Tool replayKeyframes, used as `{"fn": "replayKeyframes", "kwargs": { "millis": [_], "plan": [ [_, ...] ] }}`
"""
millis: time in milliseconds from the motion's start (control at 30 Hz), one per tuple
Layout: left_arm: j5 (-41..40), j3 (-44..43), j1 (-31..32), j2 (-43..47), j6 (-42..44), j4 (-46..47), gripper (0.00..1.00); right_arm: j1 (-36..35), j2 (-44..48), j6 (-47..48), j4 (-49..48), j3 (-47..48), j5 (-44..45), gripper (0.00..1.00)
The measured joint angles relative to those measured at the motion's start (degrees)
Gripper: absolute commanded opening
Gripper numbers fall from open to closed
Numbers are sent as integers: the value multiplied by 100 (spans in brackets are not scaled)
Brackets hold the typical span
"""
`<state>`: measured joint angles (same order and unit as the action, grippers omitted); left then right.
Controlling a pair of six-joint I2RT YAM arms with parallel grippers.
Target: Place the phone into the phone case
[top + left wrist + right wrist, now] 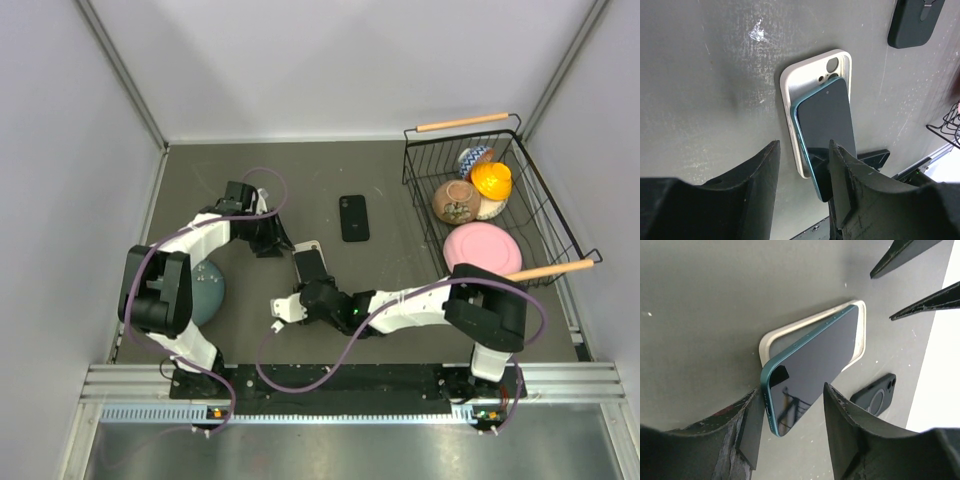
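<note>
Pale walls closed the dark grey bench (250,170) on three sides, with bare room beyond both hands. One teal phone (815,365) lay slanted in one white case (790,90). Its far end sat by the camera cut-out, and its near end was raised over the rim between the right hand's (792,390) spread fingers; whether they pinched it could not be told. The left hand (804,146) stood half-wide, holding nothing, one finger at the phone's corner. One black case (354,217) lay beyond both hands, and one wire basket (410,165) stood off to the right hand's right.
</note>
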<state>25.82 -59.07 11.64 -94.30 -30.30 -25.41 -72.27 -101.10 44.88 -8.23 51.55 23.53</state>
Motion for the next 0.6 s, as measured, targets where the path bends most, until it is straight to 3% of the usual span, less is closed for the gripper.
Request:
{"fn": "replayKeyframes", "kwargs": {
  "millis": [367,600],
  "plan": [
    [-164,4,0,-85,4,13,47,236,0,-354,323,420,-656,60],
    [-227,20,0,-96,2,17,45,450,0,-542,544,560,-1060,60]
  ]
}}
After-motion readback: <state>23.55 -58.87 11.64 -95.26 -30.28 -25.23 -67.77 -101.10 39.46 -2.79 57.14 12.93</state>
